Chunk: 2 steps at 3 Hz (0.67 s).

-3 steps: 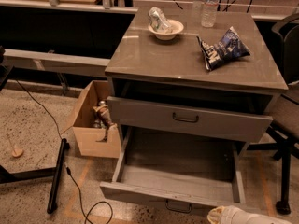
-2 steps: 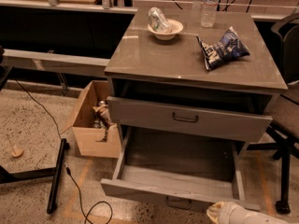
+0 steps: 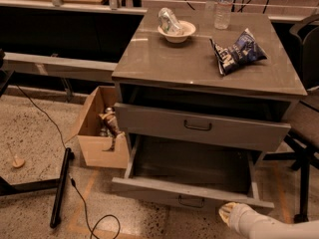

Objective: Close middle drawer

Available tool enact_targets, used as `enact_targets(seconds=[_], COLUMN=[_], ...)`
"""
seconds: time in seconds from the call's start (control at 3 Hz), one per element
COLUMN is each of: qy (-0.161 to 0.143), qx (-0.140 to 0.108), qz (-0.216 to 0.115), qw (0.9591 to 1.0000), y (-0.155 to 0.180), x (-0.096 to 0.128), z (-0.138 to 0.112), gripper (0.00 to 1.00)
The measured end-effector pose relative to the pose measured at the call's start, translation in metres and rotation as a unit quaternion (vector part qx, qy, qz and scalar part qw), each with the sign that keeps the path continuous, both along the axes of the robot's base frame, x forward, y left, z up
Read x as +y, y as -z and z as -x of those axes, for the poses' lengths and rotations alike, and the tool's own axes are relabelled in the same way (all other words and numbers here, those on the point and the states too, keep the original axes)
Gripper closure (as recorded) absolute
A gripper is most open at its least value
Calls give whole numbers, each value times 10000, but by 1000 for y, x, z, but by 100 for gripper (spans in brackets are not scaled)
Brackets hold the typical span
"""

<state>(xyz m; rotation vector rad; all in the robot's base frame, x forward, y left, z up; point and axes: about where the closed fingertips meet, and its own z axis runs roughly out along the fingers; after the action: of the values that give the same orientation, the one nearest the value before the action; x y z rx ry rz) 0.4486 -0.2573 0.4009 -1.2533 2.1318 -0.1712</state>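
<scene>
The middle drawer is pulled far out of the grey cabinet, showing its deep empty inside. Its low front panel carries a small dark handle. Above it, the taller-fronted drawer stands slightly open. The lowest drawer is hidden under the open one. My gripper, on a white arm coming in from the bottom right, is just in front of the middle drawer's front panel, to the right of the handle.
On the cabinet top lie a white bowl, a water bottle and a chip bag. An open cardboard box stands left of the cabinet. A black bar and cable lie on the floor. A chair stands at right.
My gripper has moved forward, closer to the middle drawer's front panel. The middle drawer has moved a little way in.
</scene>
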Motion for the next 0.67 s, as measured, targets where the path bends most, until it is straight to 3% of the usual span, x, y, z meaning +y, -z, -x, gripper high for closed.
enact_targets(seconds=[0.67], qy=[-112], qx=[-381], qz=[385], qw=[9985], y=[-4], x=[-21], z=[-56], gripper=[100])
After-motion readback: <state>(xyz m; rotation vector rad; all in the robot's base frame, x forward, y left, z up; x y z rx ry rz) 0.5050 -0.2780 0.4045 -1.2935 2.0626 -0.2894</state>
